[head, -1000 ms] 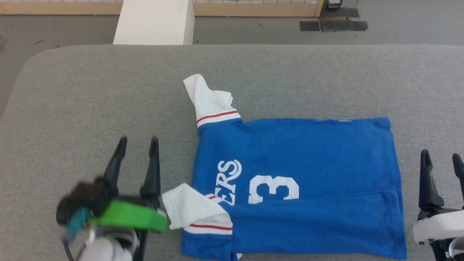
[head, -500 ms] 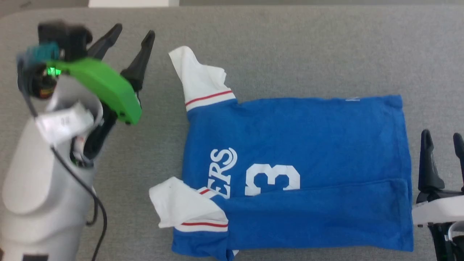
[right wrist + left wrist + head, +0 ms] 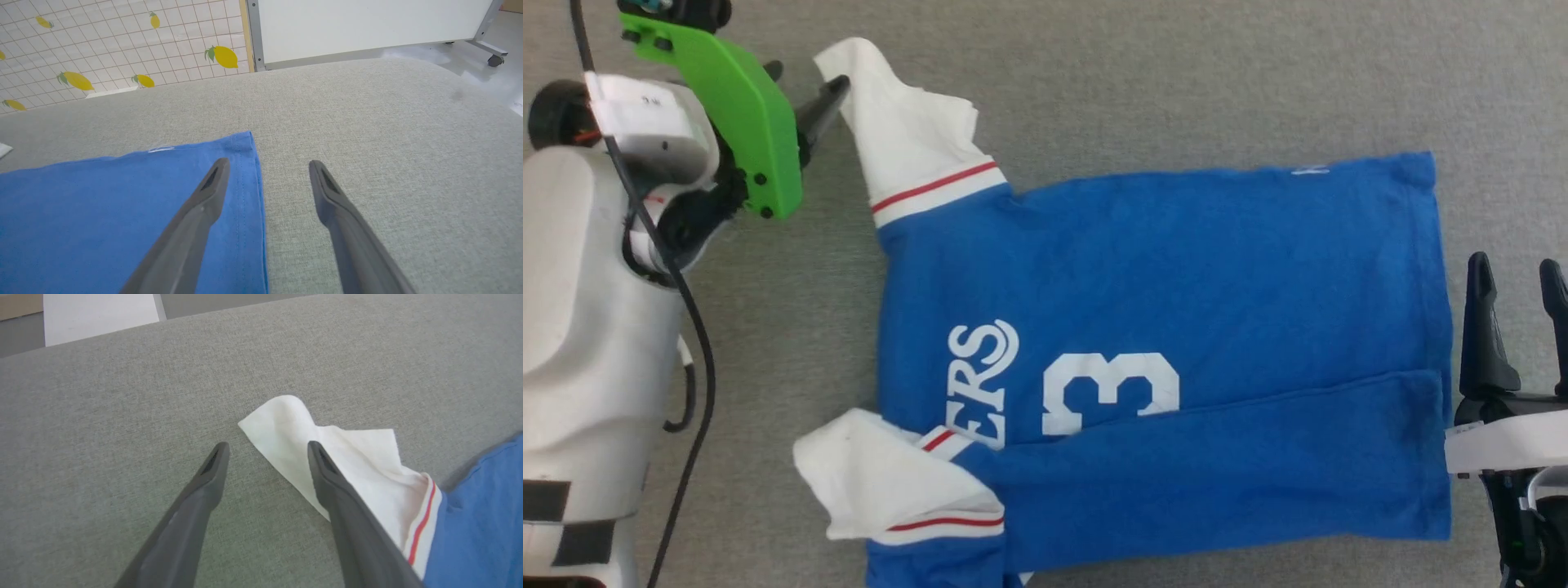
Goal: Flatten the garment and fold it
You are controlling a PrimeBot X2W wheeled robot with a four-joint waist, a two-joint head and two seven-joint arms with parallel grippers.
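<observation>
Garment (image 3: 1176, 327): blue jersey flat on grey table (image 3: 1176, 82), long axis left–right, sleeves toward left arm.
Left gripper (image 3: 267, 445): fingers apart, straddling far white sleeve (image 3: 898, 131) edge — nearer arm.
Right gripper (image 3: 1515, 261): apart, at hem (image 3: 257, 183).

Garment (image 3: 1176, 286) on table (image 3: 1176, 65); left hand (image 3: 267, 446) at sleeve (image 3: 907, 139), right hand (image 3: 1515, 265) beside hem (image 3: 1439, 286).
</observation>
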